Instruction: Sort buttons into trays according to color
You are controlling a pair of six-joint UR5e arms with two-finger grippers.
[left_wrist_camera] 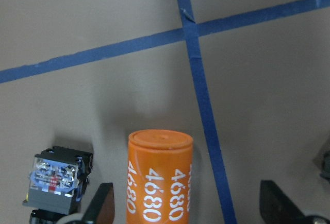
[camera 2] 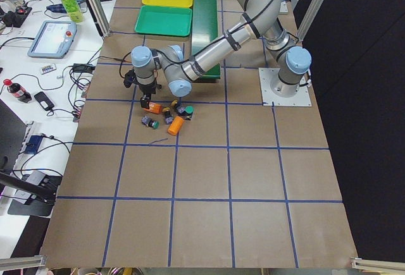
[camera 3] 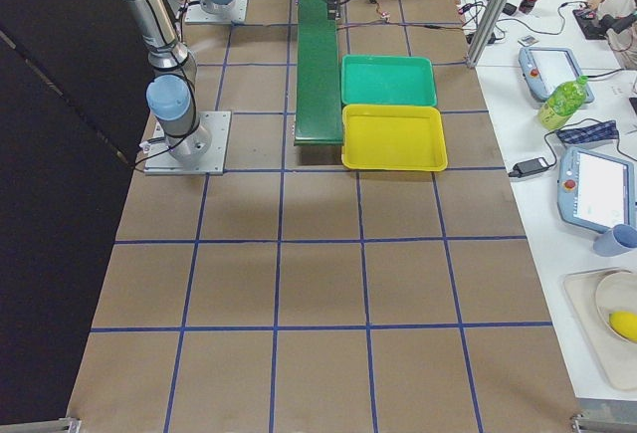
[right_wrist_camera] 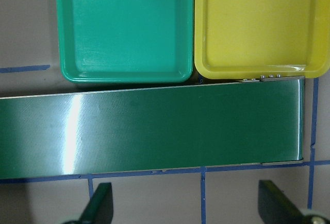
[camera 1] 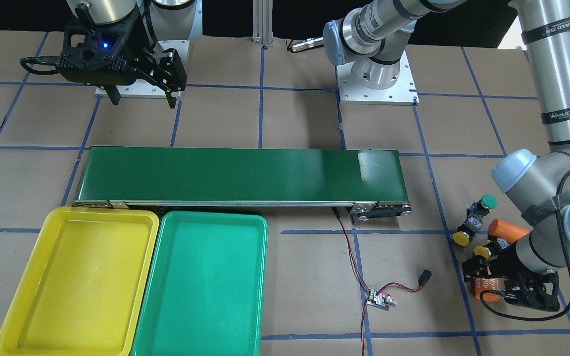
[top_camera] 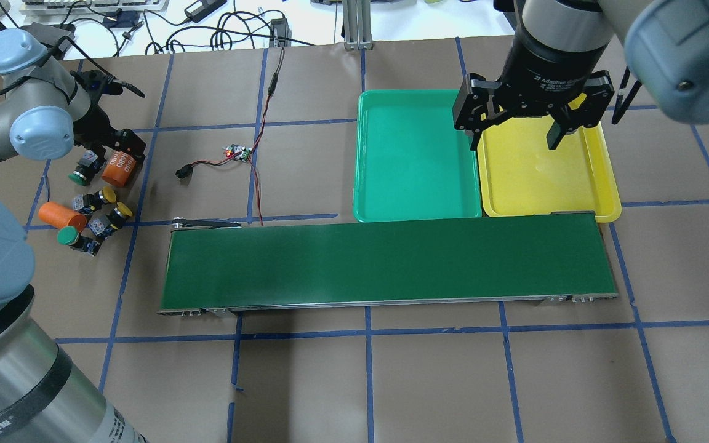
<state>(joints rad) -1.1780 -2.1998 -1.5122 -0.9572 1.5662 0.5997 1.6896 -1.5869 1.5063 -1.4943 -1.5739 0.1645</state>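
Brown paper gridded with blue tape covered the bench (top_camera: 453, 381), and a dark-green conveyor belt (top_camera: 385, 264) ran across its middle with nothing on it. All four buttons lay in a loose cluster just off the belt's end on the robot's left. There were two yellow buttons (top_camera: 107, 195) side by side, one green button (top_camera: 68, 235) nearest the belt's corner, and a second green button (top_camera: 77, 178) farther out. Two orange 4680 cylinders (top_camera: 62, 214) lay mixed among them.

The teal-green tray (top_camera: 416, 160) and the yellow tray (top_camera: 545, 178) lay side by side and touching. Both butted against the belt's far long edge at its other end, and both were empty, so no sorting had been done. That layout suggested a relay: the left arm would feed the belt and the right arm would unload it beside the trays.

The left fingers (left_wrist_camera: 103, 206) were spread wide and low over the bench, gripping nothing. They straddled one upright-printed cylinder (left_wrist_camera: 160, 183), and the farther green button's black body (left_wrist_camera: 56, 177) sat just outside one finger. Closing there would likely have caught the cylinder, so a sideways shift looked necessary, and the gap between button and cylinder was tight.

The right fingers (right_wrist_camera: 100, 208) were also wide open and empty. They hung high near the belt's tray end, with free room beneath them.

A small controller board (top_camera: 237, 152) with red and black wires lay beyond the belt's far edge, between the cluster and the trays. A low carry along that side risked snagging it, and the belt top offered the open lane
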